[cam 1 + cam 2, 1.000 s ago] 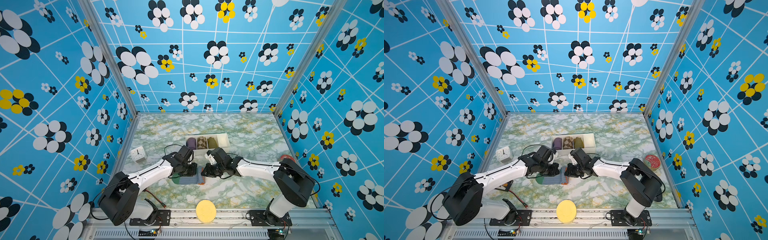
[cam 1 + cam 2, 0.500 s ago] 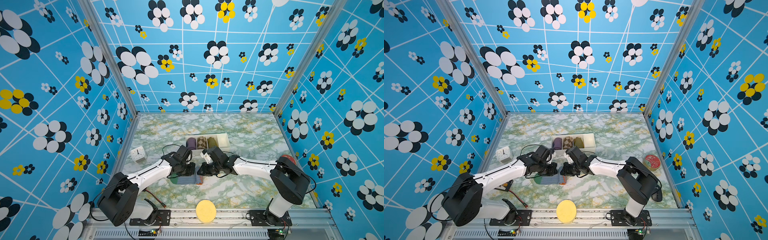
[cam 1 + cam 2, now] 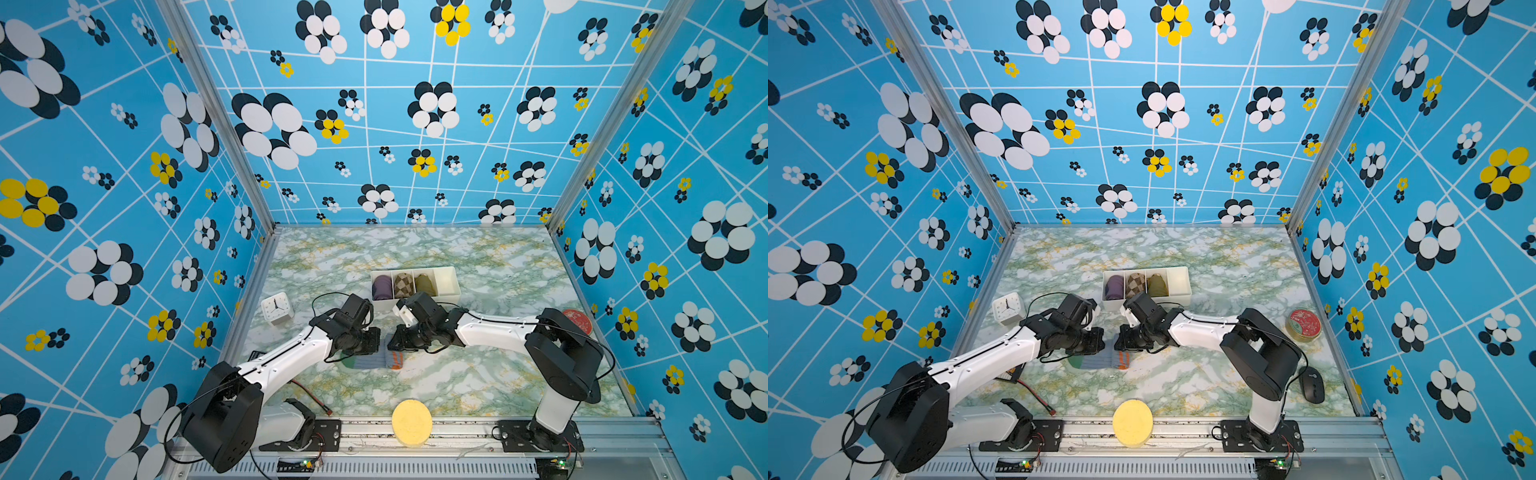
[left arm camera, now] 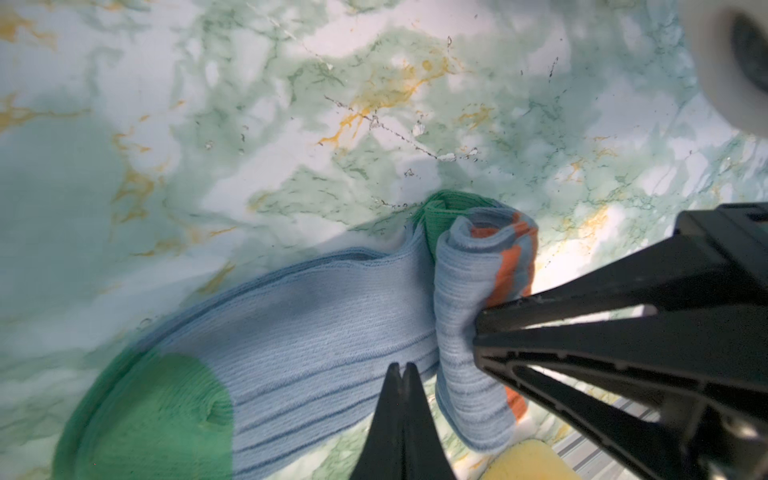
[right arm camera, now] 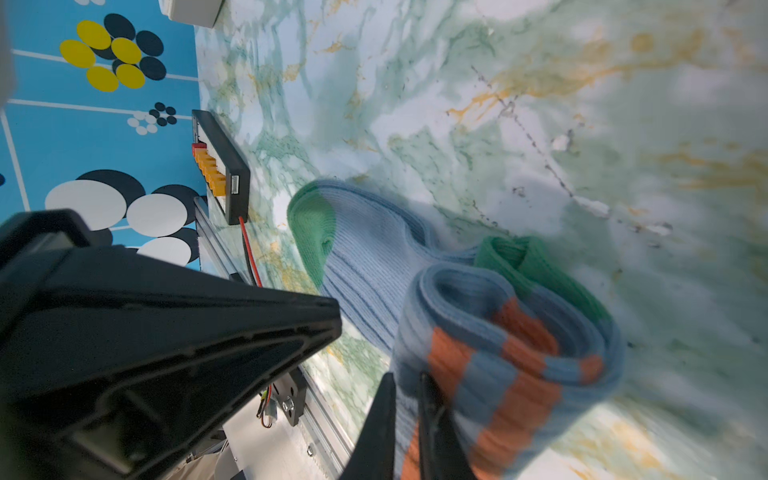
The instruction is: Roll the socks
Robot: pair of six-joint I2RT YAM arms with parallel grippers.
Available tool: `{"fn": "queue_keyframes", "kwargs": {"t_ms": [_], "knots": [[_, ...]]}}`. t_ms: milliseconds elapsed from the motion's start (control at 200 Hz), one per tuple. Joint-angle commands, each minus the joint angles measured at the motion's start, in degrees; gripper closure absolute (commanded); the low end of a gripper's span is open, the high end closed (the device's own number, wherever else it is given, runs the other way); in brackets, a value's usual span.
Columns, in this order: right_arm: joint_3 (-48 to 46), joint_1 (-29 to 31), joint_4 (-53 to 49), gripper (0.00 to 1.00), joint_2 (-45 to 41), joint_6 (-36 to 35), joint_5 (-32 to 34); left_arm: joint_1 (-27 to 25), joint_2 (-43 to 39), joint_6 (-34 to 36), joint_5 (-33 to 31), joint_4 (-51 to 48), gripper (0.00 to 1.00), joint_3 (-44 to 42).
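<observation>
The socks [image 3: 368, 360] lie stacked on the marble table between the two arms in both top views, grey-blue and ribbed, with green toes [image 4: 158, 415] pointing left. Their orange-striped cuff end is curled into a loose roll [image 5: 519, 345] on top of the flat part [image 4: 311, 332]. My right gripper [image 5: 405, 380] is slightly open, with its fingertips at that roll. My left gripper [image 4: 401, 368] is shut and empty, its tips over the flat part just beside the roll [image 4: 469, 291].
A white divided tray [image 3: 446, 280] behind the grippers holds purple, checkered and olive rolled socks. A clock [image 3: 276, 307] stands at the left, and a red tin [image 3: 1304, 324] and a black mouse [image 3: 1312, 384] at the right. A yellow disc [image 3: 411, 422] sits at the front rail, a black plug strip [image 5: 220, 166] near the left arm's base.
My right gripper has moved left with the cuff end, curling the roll further toward the toes. The left gripper has also moved left.
</observation>
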Motion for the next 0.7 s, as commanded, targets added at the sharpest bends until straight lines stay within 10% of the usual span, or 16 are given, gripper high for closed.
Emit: {"fn": "queue_keyframes", "kwargs": {"t_ms": [0, 695], "knots": [[1.8, 0.5, -1.7, 0.85, 1.5, -1.1, -1.0, 0.5, -1.8, 1.4, 1.3, -0.7, 1.00, -0.9], [1.1, 0.5, 0.4, 0.86, 5.7, 1.7, -1.5, -6.1, 2.3, -0.8, 6.8, 9.9, 1.00, -3.4]]}}
